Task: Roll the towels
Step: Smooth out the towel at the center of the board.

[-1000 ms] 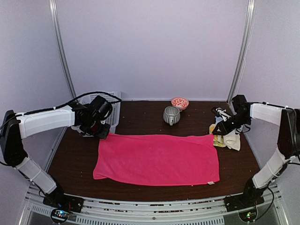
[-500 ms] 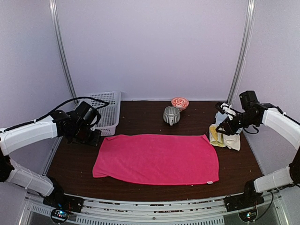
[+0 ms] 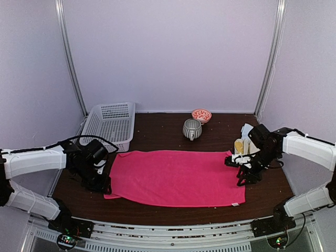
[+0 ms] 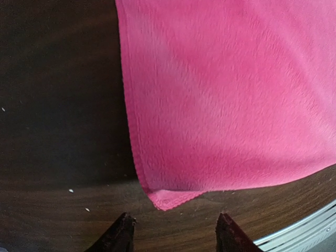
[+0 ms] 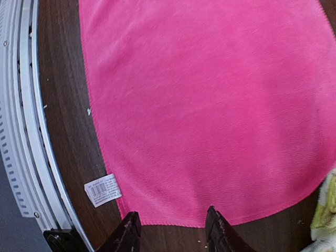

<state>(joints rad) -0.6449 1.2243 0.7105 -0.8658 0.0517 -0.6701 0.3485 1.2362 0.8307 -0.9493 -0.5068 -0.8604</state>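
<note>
Lying flat across the middle of the dark wooden tabletop (image 3: 157, 134), a bright pink cloth towel (image 3: 176, 177) is spread out. The left tool (image 4: 176, 233) hovers open and empty at its 8 o'clock corner; the right tool (image 5: 173, 231) hangs open over its 3 o'clock edge.

Robot lab test cell. Plain pale wall panels (image 3: 173, 52) enclosing dark wood tabletop (image 3: 163, 131) on three sides; metal uprights (image 3: 71, 63) standing at far corners; slotted aluminium rail (image 3: 173, 234) running along near edge; left arm (image 3: 37, 161), right arm (image 3: 310, 148) reaching in.
</note>
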